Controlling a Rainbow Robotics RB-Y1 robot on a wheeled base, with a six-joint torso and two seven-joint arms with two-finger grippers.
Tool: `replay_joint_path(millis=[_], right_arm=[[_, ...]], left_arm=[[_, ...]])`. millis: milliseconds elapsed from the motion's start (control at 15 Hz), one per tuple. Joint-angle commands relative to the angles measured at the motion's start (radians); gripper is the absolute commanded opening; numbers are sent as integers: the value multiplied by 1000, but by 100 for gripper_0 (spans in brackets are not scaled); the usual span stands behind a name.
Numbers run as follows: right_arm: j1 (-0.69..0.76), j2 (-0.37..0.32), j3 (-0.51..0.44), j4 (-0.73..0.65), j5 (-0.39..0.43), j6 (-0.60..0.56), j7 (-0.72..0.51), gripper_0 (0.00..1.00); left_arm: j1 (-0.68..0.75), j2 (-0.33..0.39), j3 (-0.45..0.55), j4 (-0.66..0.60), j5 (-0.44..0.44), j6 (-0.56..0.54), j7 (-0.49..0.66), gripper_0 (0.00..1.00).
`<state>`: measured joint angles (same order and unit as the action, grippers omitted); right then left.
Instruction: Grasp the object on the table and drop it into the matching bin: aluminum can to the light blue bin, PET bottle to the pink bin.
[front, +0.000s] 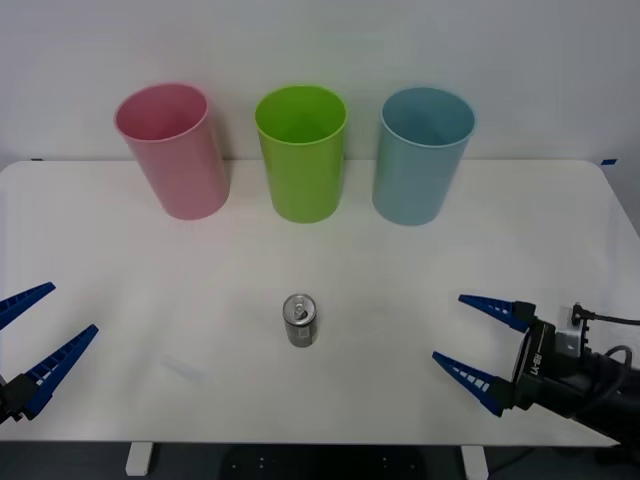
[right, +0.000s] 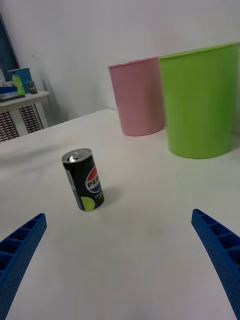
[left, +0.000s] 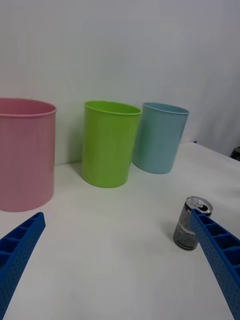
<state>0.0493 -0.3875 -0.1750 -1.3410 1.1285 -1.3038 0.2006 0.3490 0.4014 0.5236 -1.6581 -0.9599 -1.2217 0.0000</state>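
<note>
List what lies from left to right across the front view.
left gripper → pink bin → aluminum can → light blue bin → right gripper

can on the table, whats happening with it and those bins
Nothing holds the can yet. It stands upright, alone near the front middle of the table. The left gripper hovers open at the table's front left edge, and the right gripper hovers open at the front right, both apart from the can. Three bins stand in a row at the back: pink bin on the left, green bin in the middle, light blue bin on the right, where the can belongs.
</note>
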Motion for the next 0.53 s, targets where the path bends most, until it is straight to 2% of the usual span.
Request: replay_joint_path(millis=[67,533], right_arm=[[-13,1,63,2,-1,54,0,100],[-52,1,264,2,-21,250,29,100]], left_arm=[[0,0,0,0,0,0,0,100],[0,0,0,0,0,0,0,100]])
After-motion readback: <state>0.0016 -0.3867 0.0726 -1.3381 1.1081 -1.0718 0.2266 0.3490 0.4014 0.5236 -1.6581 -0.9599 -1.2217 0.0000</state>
